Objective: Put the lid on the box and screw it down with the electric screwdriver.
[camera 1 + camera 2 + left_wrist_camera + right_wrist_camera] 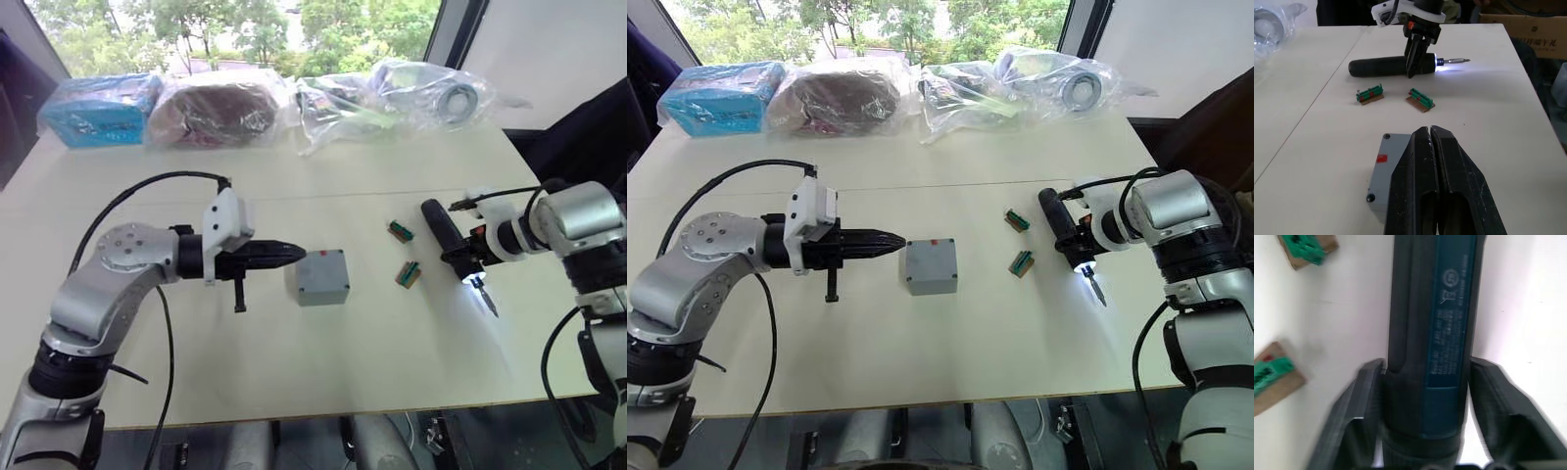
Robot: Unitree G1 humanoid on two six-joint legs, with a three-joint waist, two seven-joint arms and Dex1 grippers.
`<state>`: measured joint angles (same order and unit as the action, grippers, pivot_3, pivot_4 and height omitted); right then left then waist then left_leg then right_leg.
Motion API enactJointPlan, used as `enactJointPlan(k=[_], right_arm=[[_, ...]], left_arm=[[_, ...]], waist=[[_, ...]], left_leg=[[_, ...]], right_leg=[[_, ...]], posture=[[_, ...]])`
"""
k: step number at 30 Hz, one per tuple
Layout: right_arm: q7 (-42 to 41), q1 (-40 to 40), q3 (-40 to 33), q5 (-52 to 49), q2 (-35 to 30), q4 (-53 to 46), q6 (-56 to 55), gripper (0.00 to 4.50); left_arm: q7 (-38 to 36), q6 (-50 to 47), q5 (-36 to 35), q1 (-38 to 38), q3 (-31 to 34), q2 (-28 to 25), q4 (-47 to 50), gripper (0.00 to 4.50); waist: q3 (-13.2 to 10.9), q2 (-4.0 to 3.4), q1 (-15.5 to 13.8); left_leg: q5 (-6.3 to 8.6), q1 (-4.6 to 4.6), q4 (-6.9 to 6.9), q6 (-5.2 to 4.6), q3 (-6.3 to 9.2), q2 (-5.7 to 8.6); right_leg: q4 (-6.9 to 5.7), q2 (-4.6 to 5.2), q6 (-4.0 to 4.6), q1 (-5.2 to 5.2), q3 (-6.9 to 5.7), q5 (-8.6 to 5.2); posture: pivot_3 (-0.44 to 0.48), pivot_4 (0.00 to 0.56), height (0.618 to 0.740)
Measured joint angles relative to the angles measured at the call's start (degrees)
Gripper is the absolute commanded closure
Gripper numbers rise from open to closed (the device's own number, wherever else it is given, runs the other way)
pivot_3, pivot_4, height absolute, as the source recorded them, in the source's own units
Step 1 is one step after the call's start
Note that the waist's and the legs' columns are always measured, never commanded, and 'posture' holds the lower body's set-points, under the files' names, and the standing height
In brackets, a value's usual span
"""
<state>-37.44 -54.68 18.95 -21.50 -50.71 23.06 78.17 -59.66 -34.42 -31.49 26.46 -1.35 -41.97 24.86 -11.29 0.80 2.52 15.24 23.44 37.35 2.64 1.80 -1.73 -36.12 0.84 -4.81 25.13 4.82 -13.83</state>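
The grey box stands mid-table with a small red mark on its far side. The flat grey lid lies flush on top of it, with a screw hole at one corner. My left gripper is shut and empty; its tips are well above the box, near its left edge. To the right, the black electric screwdriver lies about level at the table, with its tip light on and its bit pointing toward the front edge. My right gripper is half open around its body near the lit end.
Two small green-brown pieces lie between the box and the screwdriver. Several plastic-wrapped bundles and a blue package line the table's far edge. The front table edge runs close below the arms.
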Motion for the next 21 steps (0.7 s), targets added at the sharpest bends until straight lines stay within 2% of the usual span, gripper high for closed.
enactJointPlan(k=[1,4,8,12,16,21], right_arm=[[-0.3,0.0,0.0,0.4,0.0,0.2,-0.3,0.1],[-1.3,0.0,0.1,2.0,-0.3,-0.6,-2.2,0.1],[-3.1,0.0,-1.5,3.5,-2.5,-7.4,-7.9,0.1],[-4.0,2.0,-6.5,2.2,-0.9,-18.9,-11.7,1.02],[-3.7,8.5,-8.8,-0.7,5.1,-30.1,-12.5,2.5],[-1.4,14.4,-8.2,-1.3,9.8,-36.6,-12.6,4.45]], left_arm=[[0.0,0.0,0.0,-0.2,0.0,-0.2,0.0,4.5],[0.0,0.1,0.3,-1.5,0.1,-1.1,-0.3,4.5],[0.2,0.9,1.6,-3.7,0.4,-2.5,-3.1,4.5],[0.1,3.6,4.9,-6.6,0.0,-2.8,-7.2,4.5],[-0.1,6.4,7.4,-7.4,-1.2,-2.5,-10.6,4.5],[-0.1,8.9,9.8,-7.6,-3.1,-0.7,-14.4,4.5]], waist=[[0.0,0.0,0.0],[0.0,-0.02,0.1],[0.0,-0.06,0.5],[0.0,-0.05,0.8],[0.0,-0.04,0.5],[0.0,-0.04,-0.2]], left_leg=[[0.0,0.0,0.04,0.0,0.0,0.0],[-0.01,-0.03,0.05,0.0,-0.03,-0.01],[-0.01,-0.06,-0.09,0.0,-0.01,-0.12],[-0.01,-0.06,-0.23,0.0,0.05,-0.14],[-0.01,-0.02,-0.2,0.0,0.04,-0.12],[-0.01,0.03,-0.01,0.0,0.01,-0.09]], right_leg=[[0.0,0.0,0.0,-0.01,0.0,0.05],[-0.07,-0.02,-0.03,0.03,0.04,0.11],[-0.12,-0.16,-0.25,0.14,0.03,0.23],[-0.2,-0.19,-0.25,0.23,0.0,0.23],[-0.18,-0.15,-0.25,0.2,0.0,0.23],[-0.18,-0.11,-0.25,0.17,0.02,0.23]], posture=[[0.0,0.15,0.74],[0.0,0.15,0.74],[0.0,0.15,0.74],[0.0,0.15,0.74],[0.0,0.15,0.74],[0.0,0.15,0.74]])
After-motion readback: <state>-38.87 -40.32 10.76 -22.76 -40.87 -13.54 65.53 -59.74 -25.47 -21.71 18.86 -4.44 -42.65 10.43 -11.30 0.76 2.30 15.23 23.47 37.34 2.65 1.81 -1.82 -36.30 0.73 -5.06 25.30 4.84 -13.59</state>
